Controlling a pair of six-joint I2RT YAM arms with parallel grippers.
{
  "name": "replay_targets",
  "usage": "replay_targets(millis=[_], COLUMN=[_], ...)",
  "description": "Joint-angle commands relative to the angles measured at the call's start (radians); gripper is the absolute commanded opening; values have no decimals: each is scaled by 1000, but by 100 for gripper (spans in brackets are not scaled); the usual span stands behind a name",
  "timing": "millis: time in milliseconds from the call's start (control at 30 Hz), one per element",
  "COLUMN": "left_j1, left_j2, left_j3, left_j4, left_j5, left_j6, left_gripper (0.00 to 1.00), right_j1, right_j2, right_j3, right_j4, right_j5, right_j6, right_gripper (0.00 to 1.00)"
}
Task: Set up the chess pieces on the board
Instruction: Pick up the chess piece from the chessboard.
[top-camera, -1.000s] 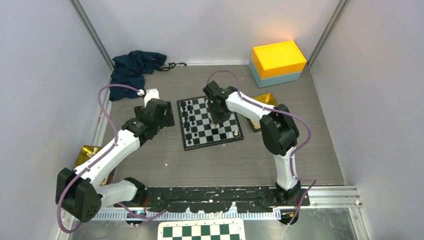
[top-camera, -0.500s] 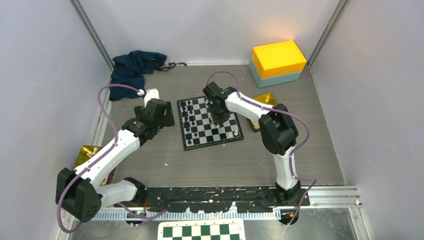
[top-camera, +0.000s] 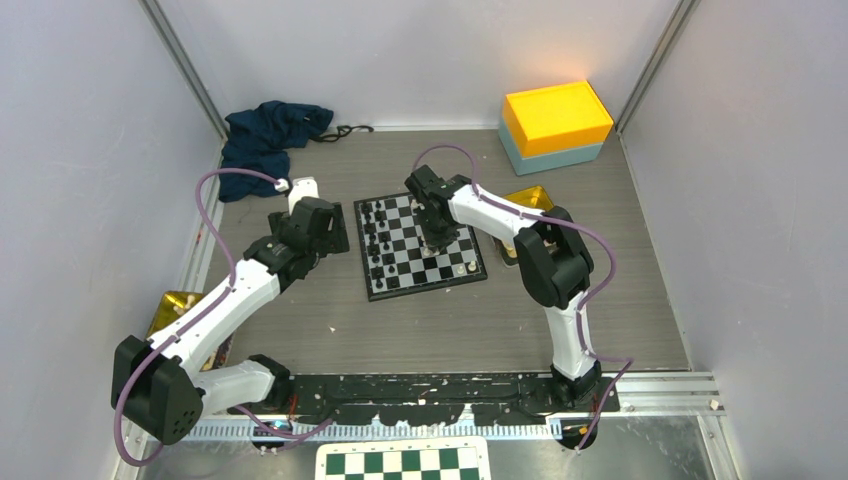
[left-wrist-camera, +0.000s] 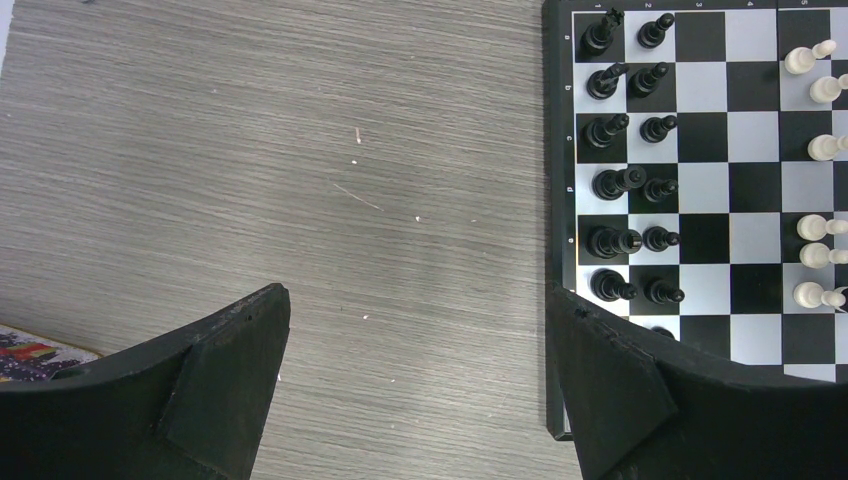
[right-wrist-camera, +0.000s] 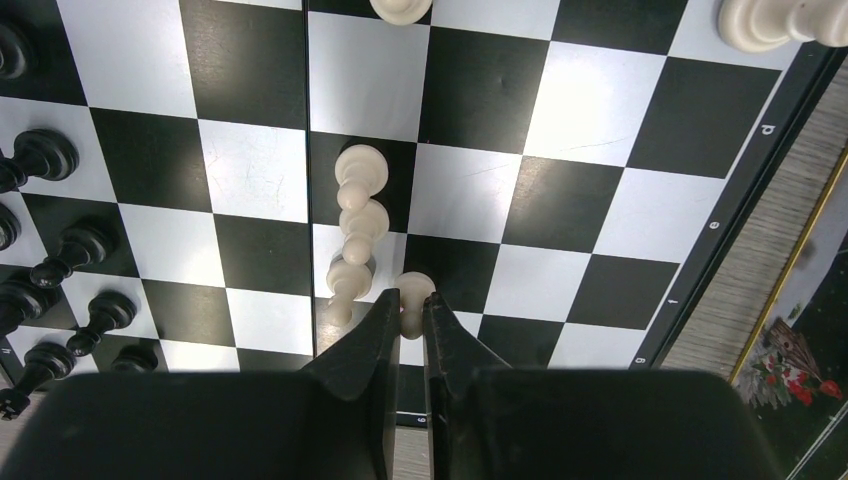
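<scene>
Heads up: your right claw (right-wrist-camera: 410, 305) is clamped on a white pawn (right-wrist-camera: 413, 287). Its two fingers (right-wrist-camera: 378, 330) stand almost together. The pawn's wide base pokes out right at their tips, and its head sits in the thin slot between them. The base is in view, but you can't tell whether it's standing on the board (right-wrist-camera: 590, 110) or lifted off it. From the top camera, that claw points straight down over the right-middle part of the board.

Just beside the pawn, on its left in the right wrist view, a few more white pieces (right-wrist-camera: 362, 222) stand bunched in a short line, nearly touching each other. The nearest one is right next to the left finger. It looks like three, but they overlap, so don't quote me. Two other white ones sit well apart from the claw at the top edge of that view.

The black pieces (left-wrist-camera: 630, 150) are lined up in two neat columns along the side of the board nearest your left arm.

Your left claw (left-wrist-camera: 415, 300) hangs with its fingers wide apart over bare counter (left-wrist-camera: 250, 150), just off that same edge of the board. One finger overlaps the board's corner in its own camera, and the black columns are just past that fingertip. The pawn and your right claw are across the board from it.
</scene>
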Motion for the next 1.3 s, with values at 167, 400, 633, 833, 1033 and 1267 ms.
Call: replay_targets(millis=[167, 400, 633, 833, 1033, 1267], left_j1=[7, 7, 8, 7, 7, 7], left_j2=[-8, -6, -2, 0, 1, 1], left_j3=[2, 1, 5, 6, 6, 5], left_j4=[42, 42, 42, 42, 42, 41], left_j5=[-13, -12, -9, -4, -1, 2], left_j6=[10, 8, 8, 5, 3, 1], left_gripper=[100, 100, 100, 100, 100, 100], right_j1=[-1, -12, -27, -38, -44, -46], right_j2=[-63, -107, -148, -170, -181, -189], right_j3=[-1, -46, -96, -131, -154, -173], right_j4=[12, 20, 32, 40, 44, 49], right_j5=[46, 64, 69, 71, 66, 68], right_j6=[-1, 2, 11, 16, 22, 26], right_gripper=[4, 4, 3, 3, 3, 3])
